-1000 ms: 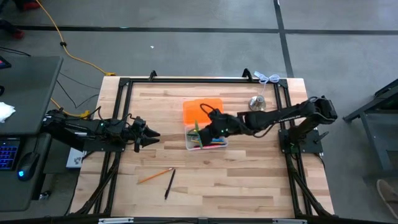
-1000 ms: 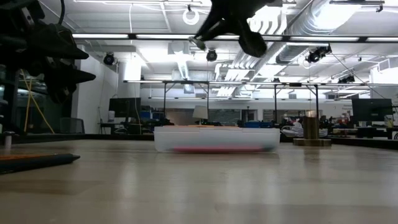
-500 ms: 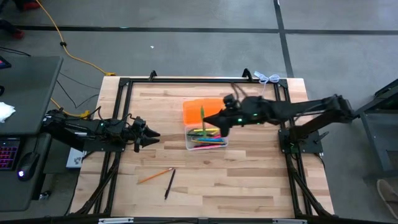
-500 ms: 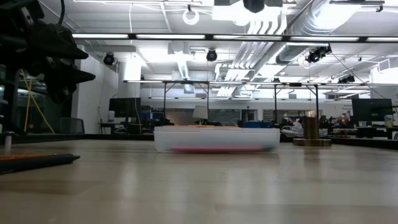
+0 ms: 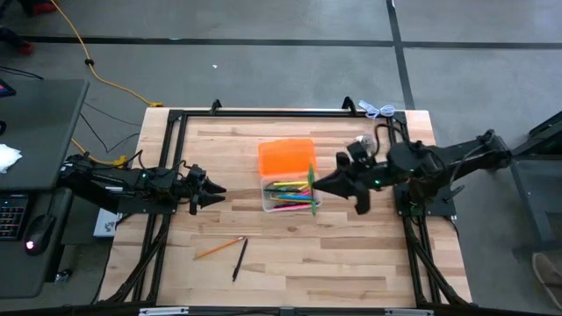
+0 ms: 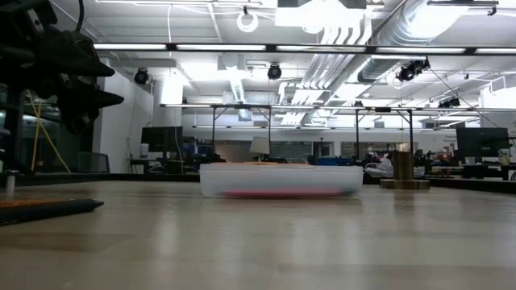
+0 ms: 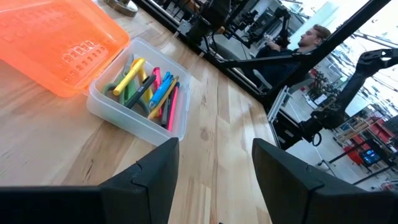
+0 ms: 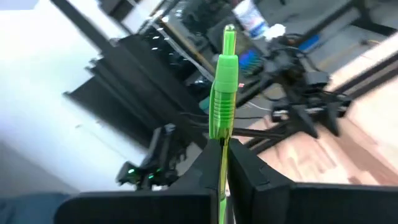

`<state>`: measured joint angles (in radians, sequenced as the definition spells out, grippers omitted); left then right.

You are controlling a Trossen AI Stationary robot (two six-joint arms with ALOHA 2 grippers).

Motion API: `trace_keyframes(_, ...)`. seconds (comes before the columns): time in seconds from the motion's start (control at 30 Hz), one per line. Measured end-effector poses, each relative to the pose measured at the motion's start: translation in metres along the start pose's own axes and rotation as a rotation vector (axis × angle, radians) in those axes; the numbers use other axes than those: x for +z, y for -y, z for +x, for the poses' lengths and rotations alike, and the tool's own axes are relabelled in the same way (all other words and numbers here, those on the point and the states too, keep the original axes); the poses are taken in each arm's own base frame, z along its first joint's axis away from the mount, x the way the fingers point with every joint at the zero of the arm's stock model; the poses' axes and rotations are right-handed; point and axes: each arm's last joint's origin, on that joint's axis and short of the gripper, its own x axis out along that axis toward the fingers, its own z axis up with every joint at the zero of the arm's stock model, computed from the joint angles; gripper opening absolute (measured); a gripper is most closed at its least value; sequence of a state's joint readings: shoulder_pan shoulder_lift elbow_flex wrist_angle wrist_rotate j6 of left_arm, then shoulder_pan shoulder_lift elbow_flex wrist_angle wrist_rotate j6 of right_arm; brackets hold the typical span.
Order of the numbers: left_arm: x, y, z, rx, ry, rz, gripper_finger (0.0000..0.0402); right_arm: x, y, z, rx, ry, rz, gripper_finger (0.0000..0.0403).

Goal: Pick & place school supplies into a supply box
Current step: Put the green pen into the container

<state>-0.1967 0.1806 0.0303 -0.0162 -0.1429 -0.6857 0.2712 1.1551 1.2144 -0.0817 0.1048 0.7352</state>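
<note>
— Fingers first: what was the right gripper (image 5: 318, 184) doing?

— Its fingers (image 8: 247, 168) were pinched tight on a green pen (image 8: 222, 93), which stuck out past the tips. Seen from above, the pen (image 5: 312, 188) lay across the right end of the supply box (image 5: 291, 195), with the gripper just right of the box and the arm reaching in from the right side of the table (image 5: 351, 254).

— And the left gripper (image 5: 216, 190)?

— Spread apart and holding nothing. Its two dark fingers (image 7: 155, 174) framed a bare gap, and it hovered over the left part of the table, well apart from the box.

— Where was the box itself?

— Near the middle of the table, clear-walled, with its orange lid (image 5: 285, 156) folded open on the far side. Pens and markers in yellow, pink, green, blue and black (image 7: 149, 90) lay inside it, side by side.

— Anything left out on the table?

— An orange pencil (image 5: 219, 247) and a black pen (image 5: 239, 260) lay on the near left part, close to each other but not touching, well apart from the box. A metal post on a round base stood to the far right of the box.

— Anyone in the room?

— A seated person (image 7: 309, 38) showed beyond the table in the left wrist view.
</note>
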Motion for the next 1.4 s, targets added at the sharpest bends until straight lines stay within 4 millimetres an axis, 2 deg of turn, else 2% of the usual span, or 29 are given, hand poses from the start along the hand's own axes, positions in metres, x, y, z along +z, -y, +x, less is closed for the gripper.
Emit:
trace_keyframes(0.33, 0.000, 0.000, 0.000, 0.003, 0.002, 0.000, 0.0232, -0.014, -0.042, -0.013, 0.232, 0.032, -0.133, 0.0000)
trace_keyframes(0.7, 0.000, 0.000, 0.000, 0.004, 0.004, 0.000, 0.0232, -0.032, -0.072, -0.027, 0.278, 0.095, -0.240, 0.0000)
trace_keyframes(0.93, 0.000, 0.000, 0.000, 0.007, 0.006, 0.000, 0.0232, -0.039, -0.079, -0.032, 0.253, 0.113, -0.260, 0.0000)
trace_keyframes(1.3, 0.001, 0.000, 0.000, 0.014, 0.027, -0.002, 0.0232, -0.038, -0.079, -0.031, 0.256, 0.112, -0.287, 0.0000)
trace_keyframes(1.4, 0.002, 0.000, 0.000, 0.019, 0.032, -0.002, 0.0232, -0.039, -0.076, -0.031, 0.210, 0.114, -0.292, 0.0000)
